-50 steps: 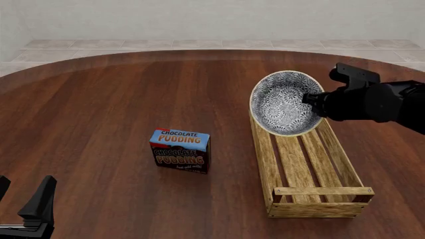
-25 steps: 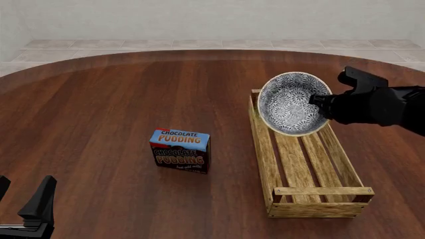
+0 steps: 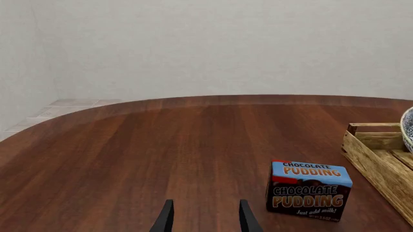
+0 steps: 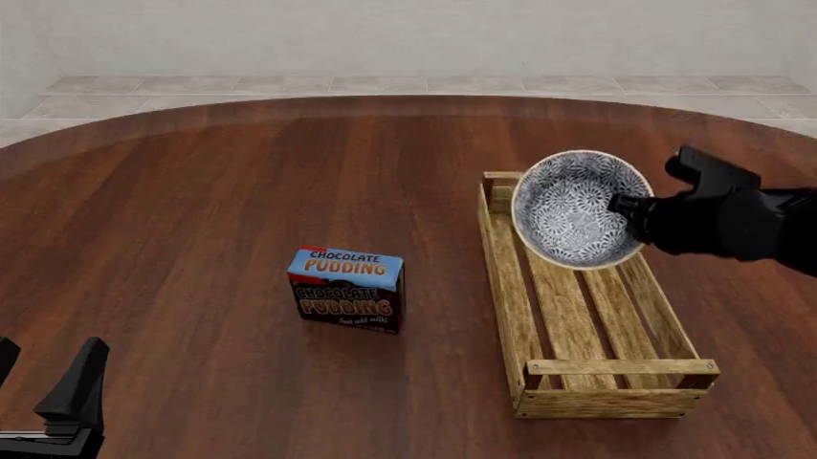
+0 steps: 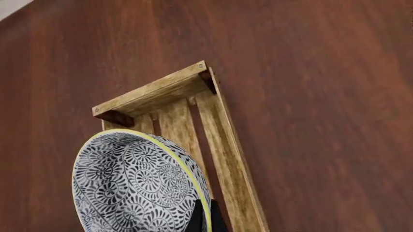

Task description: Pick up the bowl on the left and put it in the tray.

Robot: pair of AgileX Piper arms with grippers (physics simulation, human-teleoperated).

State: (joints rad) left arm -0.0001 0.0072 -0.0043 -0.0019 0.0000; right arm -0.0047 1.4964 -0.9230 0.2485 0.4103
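Note:
The blue-and-white patterned bowl (image 4: 577, 208) hangs tilted on its side, its opening facing the front camera, above the far end of the light-wood tray (image 4: 508, 296). My right gripper (image 4: 629, 206) is shut on the bowl's right rim. In the right wrist view the bowl (image 5: 132, 186) fills the lower part, with the dark fingers (image 5: 202, 215) pinching its yellow rim above the tray's end frame (image 5: 152, 92). A sliver of the bowl (image 3: 408, 130) shows in the left wrist view. My left gripper (image 4: 49, 368) stands open and empty at the near left of the table.
A chocolate pudding box (image 4: 347, 289) stands upright on the table left of the tray, also seen as the pudding box (image 3: 308, 190) ahead of the left gripper (image 3: 205, 220). The round wooden table's far edge (image 4: 408, 103) curves in front of a tiled floor.
My right gripper has carried the bowl rightward and lower, from over the tray's far left corner to over its far end. The left arm has not moved.

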